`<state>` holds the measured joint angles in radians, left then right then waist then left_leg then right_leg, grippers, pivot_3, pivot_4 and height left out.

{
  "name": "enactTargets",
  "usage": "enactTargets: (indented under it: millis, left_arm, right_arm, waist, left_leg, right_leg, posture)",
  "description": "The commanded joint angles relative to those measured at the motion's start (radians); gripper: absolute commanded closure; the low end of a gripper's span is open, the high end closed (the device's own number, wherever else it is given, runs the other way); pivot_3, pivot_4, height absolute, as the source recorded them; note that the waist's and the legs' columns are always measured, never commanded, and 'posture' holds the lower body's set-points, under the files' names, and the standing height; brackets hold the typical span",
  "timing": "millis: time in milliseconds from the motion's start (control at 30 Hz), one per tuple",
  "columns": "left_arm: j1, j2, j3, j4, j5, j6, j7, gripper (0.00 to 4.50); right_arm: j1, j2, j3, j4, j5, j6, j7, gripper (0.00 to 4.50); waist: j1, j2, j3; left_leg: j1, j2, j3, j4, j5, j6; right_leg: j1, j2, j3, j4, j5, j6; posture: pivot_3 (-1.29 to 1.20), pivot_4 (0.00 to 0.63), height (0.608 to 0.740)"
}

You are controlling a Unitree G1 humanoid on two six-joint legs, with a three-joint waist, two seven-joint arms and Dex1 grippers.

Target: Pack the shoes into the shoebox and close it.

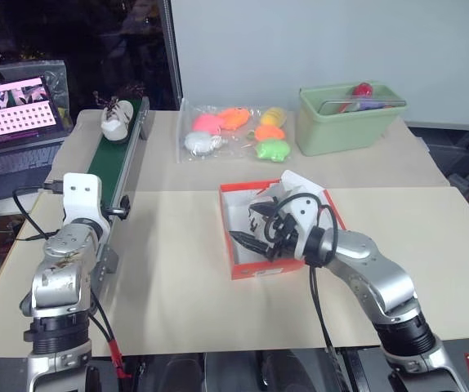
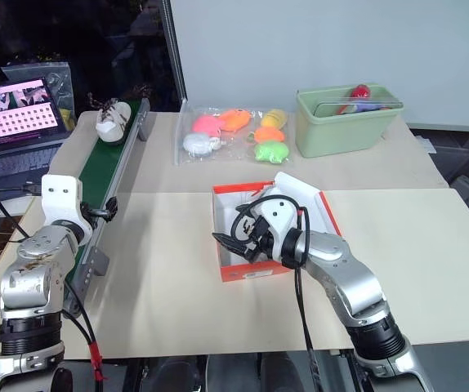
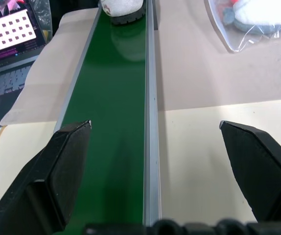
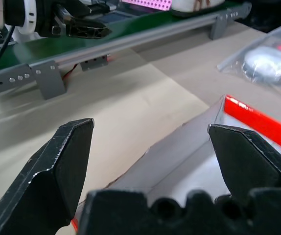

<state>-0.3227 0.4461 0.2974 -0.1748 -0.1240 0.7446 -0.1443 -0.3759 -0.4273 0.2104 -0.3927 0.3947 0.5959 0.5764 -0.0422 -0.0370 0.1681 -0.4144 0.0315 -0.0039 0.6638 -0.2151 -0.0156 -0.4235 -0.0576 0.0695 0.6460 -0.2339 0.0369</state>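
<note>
Black fingers of the right gripper stand spread wide and empty — reaching level over the open red-orange shoebox on the tabletop, forearm bent in from the right. The left gripper, also spread and empty, points along the green conveyor belt — one white shoe sits at its far end.

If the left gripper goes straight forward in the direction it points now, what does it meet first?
Probably the white shoe. The open left gripper points along the green conveyor belt, and the shoe sits at the belt's far end. Nothing else lies on the belt between them, although its height above the belt is unclear.
</note>
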Motion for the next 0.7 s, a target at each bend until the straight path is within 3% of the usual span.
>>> enactTargets:
  millis: [33,700]
  left_arm:
    - [0.002,0.005,0.018,0.009,0.003,-0.038,0.006,0.00]
    - [0.018,-0.066,0.155,0.094,-0.070,-0.189,0.074,0.00]
  right_arm:
    - [-0.004,0.020,-0.022,-0.043,-0.010,-0.001,-0.030,0.08]
    - [0.022,0.031,-0.035,-0.009,-0.058,-0.068,-0.013,0.08]
  waist:
    - [0.001,0.000,0.000]
    - [0.002,0.000,0.000]
  left_leg:
    - [0.000,0.000,0.000,0.000,0.000,0.000]
    - [0.000,0.000,0.000,0.000,0.000,0.000]
  right_leg:
    - [0.000,0.000,0.000,0.000,0.000,0.000]
    - [0.000,0.000,0.000,0.000,0.000,0.000]
  posture:
    - [0.00,0.150,0.729]
    - [0.00,0.150,0.729]
